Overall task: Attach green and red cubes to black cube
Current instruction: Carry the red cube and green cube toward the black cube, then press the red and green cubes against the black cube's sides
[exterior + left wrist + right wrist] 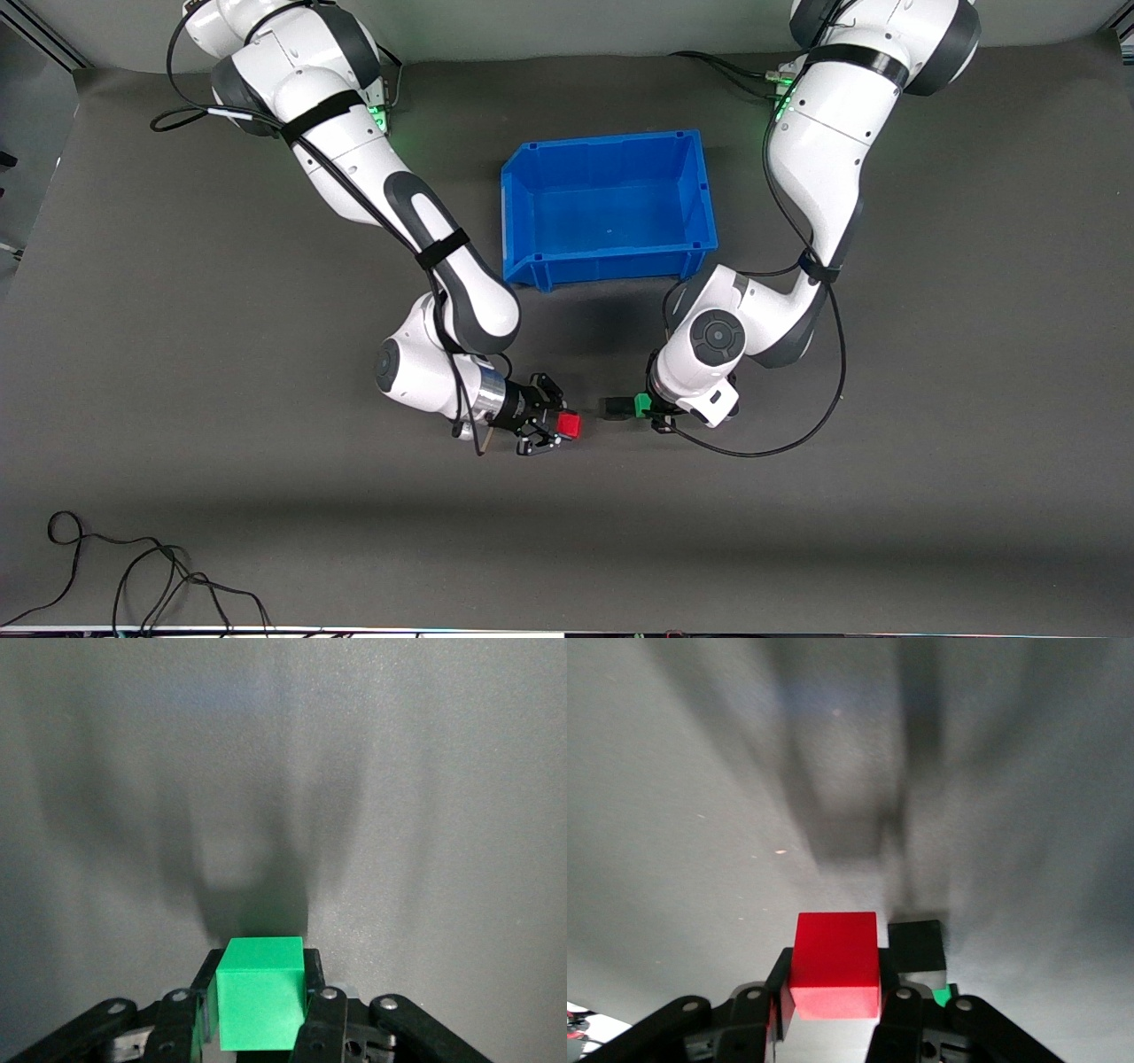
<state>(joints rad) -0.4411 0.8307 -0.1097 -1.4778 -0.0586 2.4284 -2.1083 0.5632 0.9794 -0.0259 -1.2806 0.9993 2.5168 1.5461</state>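
Note:
My right gripper (563, 427) is shut on the red cube (569, 426), low over the mat. The right wrist view shows the red cube (834, 964) clamped between the fingers of that gripper (833, 983). My left gripper (643, 408) is shut on the green cube (640, 406). The black cube (617, 407) sits against the green cube's face, on the side toward the red cube, with a small gap to the red one. In the right wrist view the black cube (915, 944) lies just past the red cube. The green cube (261, 1005) fills the left gripper (261, 997) and hides the black cube there.
An empty blue bin (611, 266) stands on the grey mat, farther from the front camera than both grippers, between the two arms. Loose black cables (133, 567) lie near the front edge at the right arm's end.

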